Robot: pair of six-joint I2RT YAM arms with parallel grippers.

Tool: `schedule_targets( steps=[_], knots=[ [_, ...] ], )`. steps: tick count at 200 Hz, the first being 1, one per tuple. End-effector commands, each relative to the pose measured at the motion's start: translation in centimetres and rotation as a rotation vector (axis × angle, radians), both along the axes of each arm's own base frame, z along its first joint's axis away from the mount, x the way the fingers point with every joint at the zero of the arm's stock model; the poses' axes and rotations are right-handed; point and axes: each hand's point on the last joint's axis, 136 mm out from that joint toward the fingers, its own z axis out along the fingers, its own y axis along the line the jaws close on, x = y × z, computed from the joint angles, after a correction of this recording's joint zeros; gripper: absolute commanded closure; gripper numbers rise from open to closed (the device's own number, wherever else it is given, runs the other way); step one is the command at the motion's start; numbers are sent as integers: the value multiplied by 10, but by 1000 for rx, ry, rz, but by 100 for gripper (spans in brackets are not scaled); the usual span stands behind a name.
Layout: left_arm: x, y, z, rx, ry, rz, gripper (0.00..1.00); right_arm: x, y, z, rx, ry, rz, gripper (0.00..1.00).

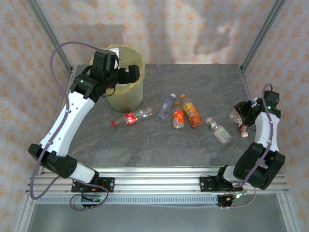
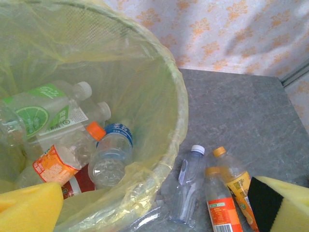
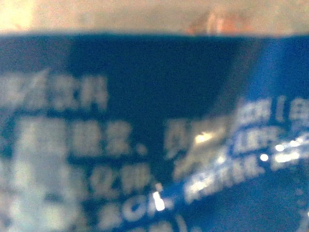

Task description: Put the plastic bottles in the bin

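Right pincer point(image 1: 240, 118) clamps bottle point(image 3: 145, 135), blue-labelled in wrist view

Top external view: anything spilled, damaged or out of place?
Nothing stands out. The red-labelled clear plastic bottle and the two orange-labelled ones lie on their sides on the grey table, with no spill visible. The round pale yellow-green bin stands upright under the open left claw; the right claw grips a blue-labelled bottle.
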Motion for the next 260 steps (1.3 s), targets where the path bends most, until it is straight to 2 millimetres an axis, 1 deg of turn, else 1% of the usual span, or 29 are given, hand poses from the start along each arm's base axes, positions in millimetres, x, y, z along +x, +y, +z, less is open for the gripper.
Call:
schedule_targets(
  steps=[1, 3, 7, 24, 53, 81, 99, 124, 147, 172, 191, 200, 220, 237, 260],
  knots=[
    [-9, 9, 11, 2, -30, 40, 0, 2, 26, 43, -55, -127, 104, 56],
    [-9, 10, 11, 1, -31, 41, 0, 2, 28, 43, -53, -131, 111, 56],
    [-9, 10, 12, 0, -34, 43, 0, 0, 33, 54, -65, -166, 124, 56],
    [-8, 10, 15, -12, -45, 49, 0, -1, 52, 75, -63, -251, 183, 56],
    [-8, 10, 19, -28, -58, 54, 0, -7, 95, 109, -85, -387, 345, 55],
    [-10, 5, 26, -57, -74, 33, 0, -16, 138, 133, -107, -500, 502, 54],
    [-12, 0, 33, -86, -86, 3, 0, -21, 161, 146, -110, -583, 587, 54],
    [-17, -15, 44, -152, -102, -73, 0, -30, 195, 162, -109, -688, 713, 53],
    [-23, -37, 55, -243, -108, -180, 0, -36, 228, 174, -128, -760, 830, 52],
    [-30, -61, 67, -338, -108, -298, 0, -44, 264, 182, -152, -817, 973, 52],
    [-36, -74, 76, -396, -116, -366, 0, -47, 289, 185, -176, -839, 1065, 52],
    [-39, -81, 82, -421, -125, -404, 0, -46, 299, 183, -186, -831, 1102, 52],
    [-45, -98, 87, -424, -122, -474, 0, -42, 318, 183, -198, -822, 1158, 52],
    [-50, -111, 83, -384, -109, -523, 0, -38, 330, 185, -195, -824, 1186, 52],
    [-54, -124, 77, -362, -97, -572, 0, -37, 342, 188, -189, -830, 1216, 52]
  ],
)
